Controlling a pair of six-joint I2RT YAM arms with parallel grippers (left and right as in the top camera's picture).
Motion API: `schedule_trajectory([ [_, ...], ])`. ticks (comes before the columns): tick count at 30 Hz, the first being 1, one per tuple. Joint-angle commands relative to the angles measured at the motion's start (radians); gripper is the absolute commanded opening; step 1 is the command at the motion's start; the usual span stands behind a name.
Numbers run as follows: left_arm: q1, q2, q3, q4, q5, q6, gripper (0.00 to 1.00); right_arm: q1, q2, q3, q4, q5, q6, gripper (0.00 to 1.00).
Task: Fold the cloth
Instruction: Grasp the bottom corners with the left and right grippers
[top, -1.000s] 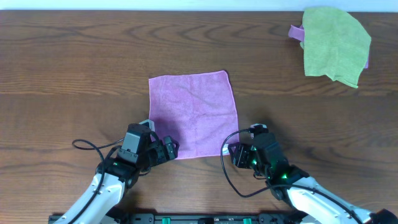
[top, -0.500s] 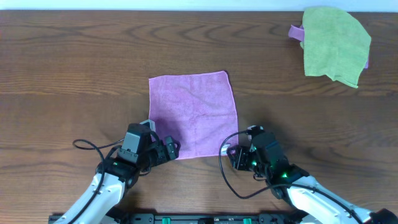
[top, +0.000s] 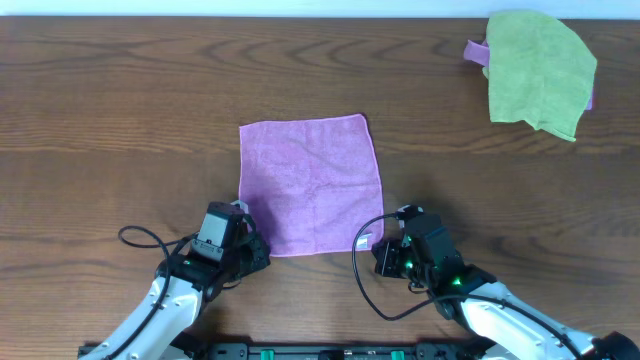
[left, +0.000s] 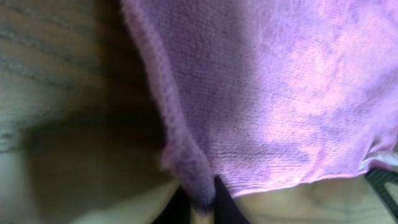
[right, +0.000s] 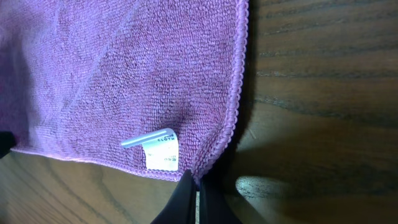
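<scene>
Small square purple cloth (top: 310, 185), soft terry pile, thin hemmed edges, one faint diagonal crease. Lies flat near the middle of the surface (top: 120, 120), slightly skewed. Carries a white label (right: 158, 146) just inside the near right corner.

Far edge and both side edges free, with open wood beyond them. Green cloth (top: 538, 72) well apart, at the far right of the surface.

Near edge held only at its left end. Left tool (top: 253, 250) closed tight on the near left corner, hem bunched up between the fingertips in the left wrist view. Right tool (top: 379, 244) closed just beside the near right corner, fingers (right: 183, 199) pressed together with no gap.
</scene>
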Motion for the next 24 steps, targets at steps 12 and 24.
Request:
schedule_trajectory([
  [12,0.002,0.005,0.002,-0.006,0.039,-0.04,0.06,-0.001,0.011,0.024,0.0,-0.006,-0.01,0.01],
  [24,0.002,0.005,0.003,-0.003,0.038,-0.039,0.06,-0.001,0.011,0.036,-0.03,-0.006,-0.026,0.61],
])
